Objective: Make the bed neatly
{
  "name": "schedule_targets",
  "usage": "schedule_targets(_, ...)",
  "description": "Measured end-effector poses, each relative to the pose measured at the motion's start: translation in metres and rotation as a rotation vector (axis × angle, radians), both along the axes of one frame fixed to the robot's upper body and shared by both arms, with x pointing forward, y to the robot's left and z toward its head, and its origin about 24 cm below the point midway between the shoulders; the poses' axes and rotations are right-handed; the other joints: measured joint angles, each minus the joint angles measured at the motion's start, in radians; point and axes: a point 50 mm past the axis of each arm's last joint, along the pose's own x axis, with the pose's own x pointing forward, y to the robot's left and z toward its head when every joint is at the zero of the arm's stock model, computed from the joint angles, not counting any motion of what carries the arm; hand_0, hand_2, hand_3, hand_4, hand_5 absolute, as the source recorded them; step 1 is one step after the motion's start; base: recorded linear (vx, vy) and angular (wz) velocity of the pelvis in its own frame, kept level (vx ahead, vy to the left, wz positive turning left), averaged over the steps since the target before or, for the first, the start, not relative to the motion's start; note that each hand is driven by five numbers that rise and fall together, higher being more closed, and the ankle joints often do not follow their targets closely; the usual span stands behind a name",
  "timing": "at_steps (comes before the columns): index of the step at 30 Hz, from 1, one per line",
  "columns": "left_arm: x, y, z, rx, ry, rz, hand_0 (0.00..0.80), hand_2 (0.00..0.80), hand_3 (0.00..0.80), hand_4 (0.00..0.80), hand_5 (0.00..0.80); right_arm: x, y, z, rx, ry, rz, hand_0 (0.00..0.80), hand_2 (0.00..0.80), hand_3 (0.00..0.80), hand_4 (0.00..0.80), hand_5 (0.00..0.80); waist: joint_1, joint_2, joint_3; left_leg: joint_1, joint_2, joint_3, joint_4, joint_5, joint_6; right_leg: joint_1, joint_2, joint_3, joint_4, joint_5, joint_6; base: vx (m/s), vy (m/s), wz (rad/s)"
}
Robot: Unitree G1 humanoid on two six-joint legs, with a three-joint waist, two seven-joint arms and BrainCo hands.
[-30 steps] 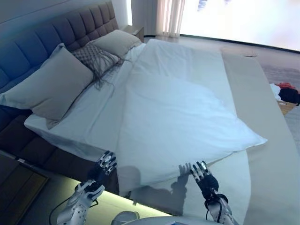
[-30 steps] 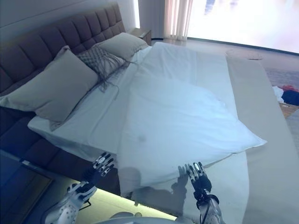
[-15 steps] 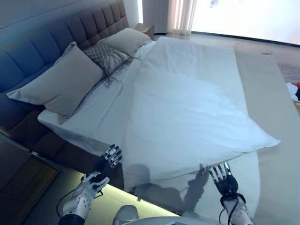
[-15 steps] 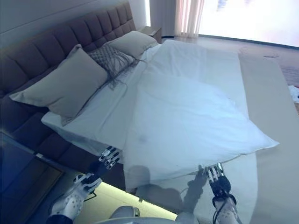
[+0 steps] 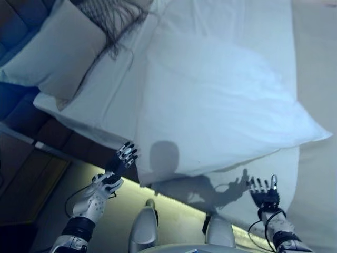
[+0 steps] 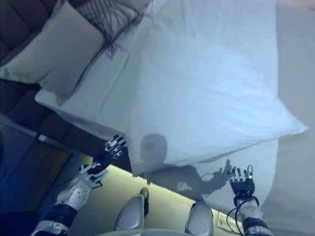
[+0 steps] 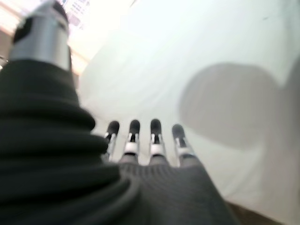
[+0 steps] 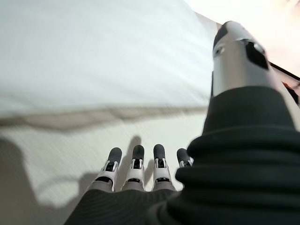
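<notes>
Left eye view: the white duvet (image 5: 210, 100) lies crooked w/ one corner sticking out over the bed (image 5: 310, 74) edge, so we'd say it needs pulling straight. Left robot hand (image 5: 120, 161) and right robot hand (image 5: 265, 190) both have fingers straight, holding nothing, hovering at the near edge, prob lined up to grab the hem. Pillow (image 5: 50, 60) sits by the headboard. No readable writing anywhere.

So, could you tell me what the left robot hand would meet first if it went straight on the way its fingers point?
Most likely the white duvet: the left robot hand is open, fingers aimed at its near edge hanging over the bedside, and its wrist view shows only white cloth ahead. The gap is hard to judge.
</notes>
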Motion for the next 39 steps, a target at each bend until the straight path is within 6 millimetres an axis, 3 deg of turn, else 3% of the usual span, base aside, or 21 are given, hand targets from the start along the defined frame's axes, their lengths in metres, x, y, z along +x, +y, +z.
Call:
schedule_targets(2,0.01,0.0,0.015,0.015,-0.063,-0.009,0.0,0.0,0.0,0.0,0.0,0.018,-0.011,0.018,-0.006,-0.081,-0.042,0.0,0.0,0.0,0.0,0.0,0.0,-0.016,0.082,-0.054,-0.023,-0.004,0.065,-0.01,-0.003,-0.078,-0.036,0.033,0.088,-0.018,0.005,0.021,-0.064,-0.1)
schedule_targets(4,0.018,-0.001,0.028,0.017,-0.105,-0.011,0.0,0.0,0.0,0.0,0.0,0.035,-0.02,0.037,-0.028,-0.148,-0.046,0.0,0.0,0.0,0.0,0.0,0.0,-0.011,0.148,-0.086,-0.032,-0.003,0.096,-0.016,0.008,-0.117,-0.056,0.038,0.11,-0.012,0.011,-0.143,-0.07,-0.18)
schedule_targets(6,0.019,-0.003,0.037,-0.019,-0.135,-0.006,0.0,0.0,0.0,0.0,0.0,0.049,-0.029,0.057,-0.058,-0.2,-0.045,0.0,0.0,0.0,0.0,0.0,0.004,0.007,0.173,-0.124,-0.03,0.001,0.105,-0.012,0.015,-0.156,-0.067,0.026,0.11,0.01,0.007,-0.163,-0.068,-0.13)
schedule_targets(11,0.025,-0.004,0.052,-0.086,-0.188,0.004,0.0,0.0,0.0,0.0,0.0,0.069,-0.026,0.076,-0.067,-0.319,-0.022,0.0,0.0,0.0,0.0,0.0,0.028,0.022,0.183,-0.224,-0.023,-0.009,0.149,-0.009,0.007,-0.266,-0.07,0.023,0.184,-0.002,-0.014,-0.03,-0.005,0.02)
schedule_targets(19,0.034,-0.012,0.071,-0.08,-0.25,-0.042,0.0,0.0,0.0,0.0,0.0,0.069,-0.044,0.098,-0.089,-0.421,0.019,0.0,0.0,0.0,0.0,0.0,0.053,0.032,0.191,-0.294,-0.038,-0.003,0.141,0.013,0.012,-0.326,-0.108,0.001,0.205,-0.007,-0.01,0.011,-0.017,0.15)
schedule_targets(26,0.034,0.0,0.077,-0.068,-0.252,-0.026,0.0,0.0,0.0,0.0,0.0,0.071,-0.06,0.118,-0.091,-0.435,0.03,0.0,0.0,0.0,0.0,0.0,0.086,0.036,0.191,-0.313,-0.047,-0.004,0.101,0.037,0.008,-0.349,-0.119,-0.015,0.195,-0.005,-0.015,0.073,-0.052,0.07)
schedule_targets(36,0.034,0.0,0.089,-0.076,-0.287,-0.064,0.0,0.0,0.0,0.0,0.0,0.069,-0.078,0.139,-0.124,-0.442,0.021,0.0,0.0,0.0,0.0,0.0,0.093,0.044,0.187,-0.362,-0.068,-0.038,0.084,0.065,0.006,-0.366,-0.138,-0.05,0.205,-0.009,-0.008,0.09,-0.069,0.14)
schedule_targets(38,0.034,-0.002,0.091,-0.081,-0.29,-0.074,0.0,0.0,0.0,0.0,0.0,0.066,-0.083,0.142,-0.136,-0.437,0.008,0.085,0.085,0.085,0.085,0.085,0.109,0.046,0.186,-0.375,-0.069,-0.04,0.08,0.076,0.003,-0.378,-0.139,-0.052,0.21,-0.008,-0.008,0.047,-0.041,0.13)
schedule_targets(39,0.034,-0.002,0.094,-0.081,-0.295,-0.08,0.0,0.0,0.0,0.0,0.0,0.065,-0.086,0.144,-0.142,-0.434,0.003,0.235,0.235,0.235,0.235,0.235,0.11,0.046,0.187,-0.378,-0.07,-0.042,0.078,0.071,0.004,-0.381,-0.144,-0.056,0.214,-0.017,-0.006,0.058,-0.038,0.15)
